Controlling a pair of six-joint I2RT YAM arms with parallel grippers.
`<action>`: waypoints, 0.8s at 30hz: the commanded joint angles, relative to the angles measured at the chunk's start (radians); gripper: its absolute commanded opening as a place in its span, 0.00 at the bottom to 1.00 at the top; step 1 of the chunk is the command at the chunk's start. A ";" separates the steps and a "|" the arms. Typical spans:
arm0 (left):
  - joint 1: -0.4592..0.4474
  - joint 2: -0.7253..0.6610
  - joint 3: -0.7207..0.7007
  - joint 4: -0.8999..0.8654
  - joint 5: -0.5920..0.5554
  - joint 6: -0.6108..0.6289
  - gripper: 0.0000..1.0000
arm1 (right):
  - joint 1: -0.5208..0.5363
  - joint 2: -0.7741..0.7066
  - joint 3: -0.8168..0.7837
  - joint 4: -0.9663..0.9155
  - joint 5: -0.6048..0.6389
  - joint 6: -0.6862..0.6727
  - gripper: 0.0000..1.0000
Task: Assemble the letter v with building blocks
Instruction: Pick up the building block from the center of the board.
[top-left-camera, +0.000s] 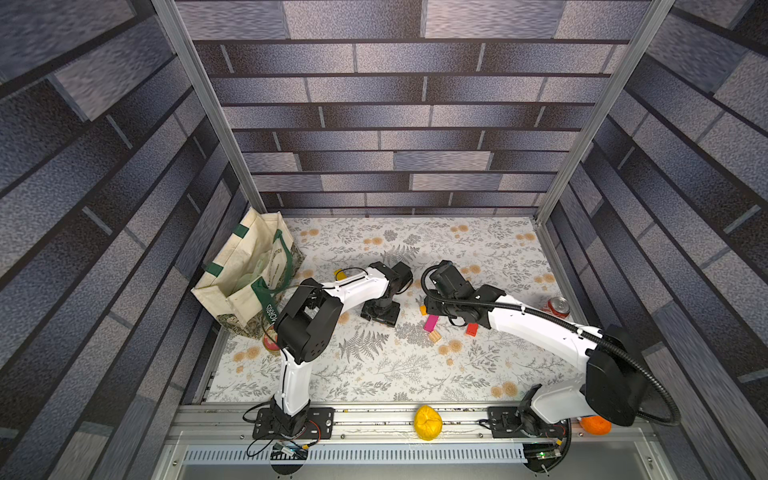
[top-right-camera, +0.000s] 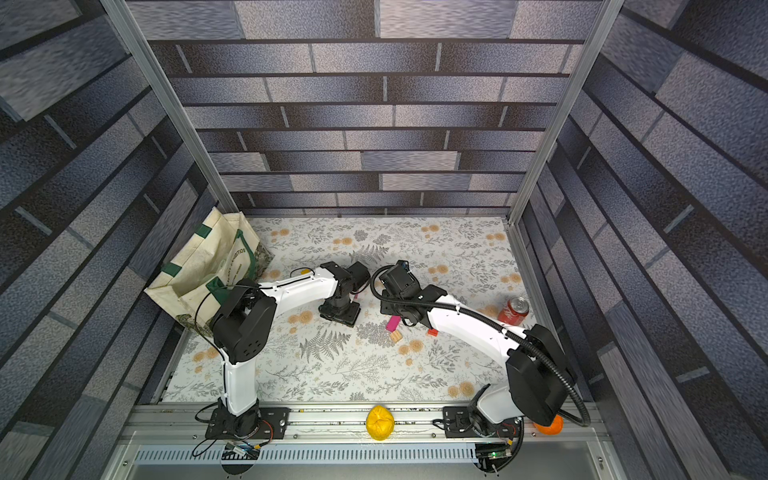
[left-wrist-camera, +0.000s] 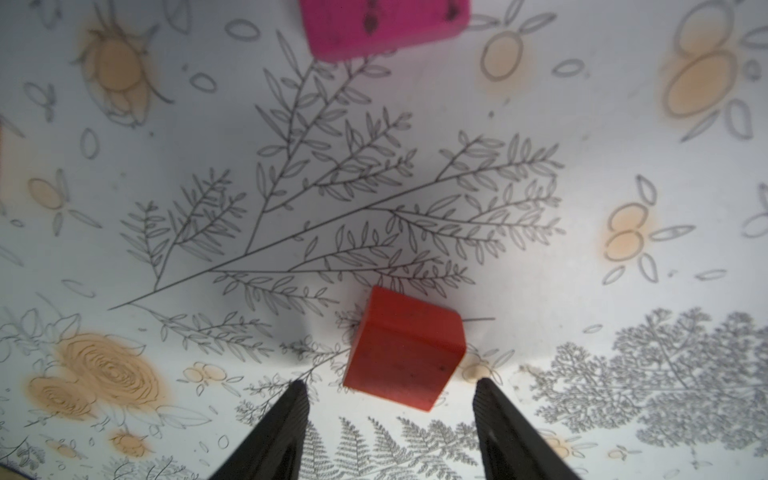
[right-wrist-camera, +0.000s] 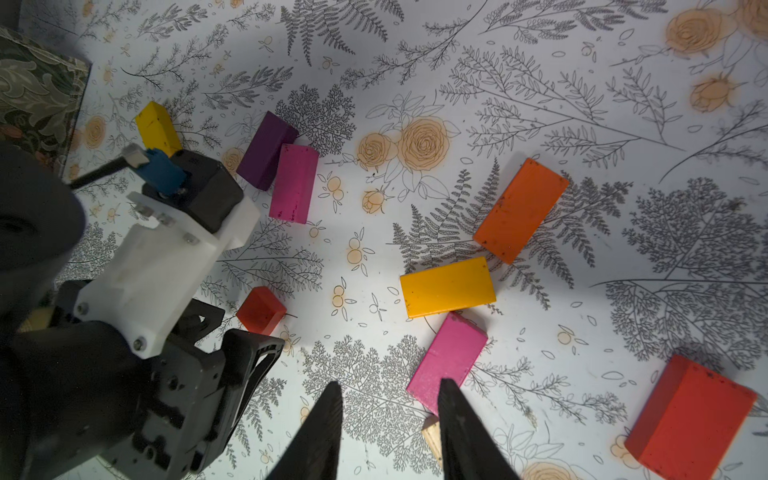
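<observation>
A small red block (left-wrist-camera: 405, 347) lies on the floral mat, its near end between the tips of my left gripper (left-wrist-camera: 390, 381), which is open with gaps on both sides. A magenta block (left-wrist-camera: 382, 25) lies beyond it. My right gripper (right-wrist-camera: 390, 382) hangs open and empty above the mat, beside another magenta block (right-wrist-camera: 446, 361) and a wood cube (right-wrist-camera: 432, 436). Orange (right-wrist-camera: 519, 210), yellow-orange (right-wrist-camera: 448, 286), large red (right-wrist-camera: 690, 415), purple (right-wrist-camera: 266, 149) and yellow (right-wrist-camera: 157, 129) blocks lie scattered. A letter v is not in view. In both top views the arms hide most blocks.
A cream and green tote bag (top-left-camera: 245, 274) stands at the back left. A red soda can (top-left-camera: 557, 306) is by the right wall. A yellow lump (top-left-camera: 428, 422) and an orange lump (top-left-camera: 596, 426) rest on the front rail. The two wrists are close together.
</observation>
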 joint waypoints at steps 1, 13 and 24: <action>-0.003 0.018 -0.004 0.004 -0.040 0.005 0.63 | -0.006 0.016 0.028 0.003 -0.005 0.004 0.40; 0.023 0.041 -0.025 0.055 -0.028 -0.015 0.50 | -0.007 0.035 0.040 -0.001 -0.010 0.006 0.41; 0.073 0.014 -0.014 0.053 -0.019 -0.090 0.26 | -0.008 0.076 0.151 -0.080 -0.021 -0.033 0.41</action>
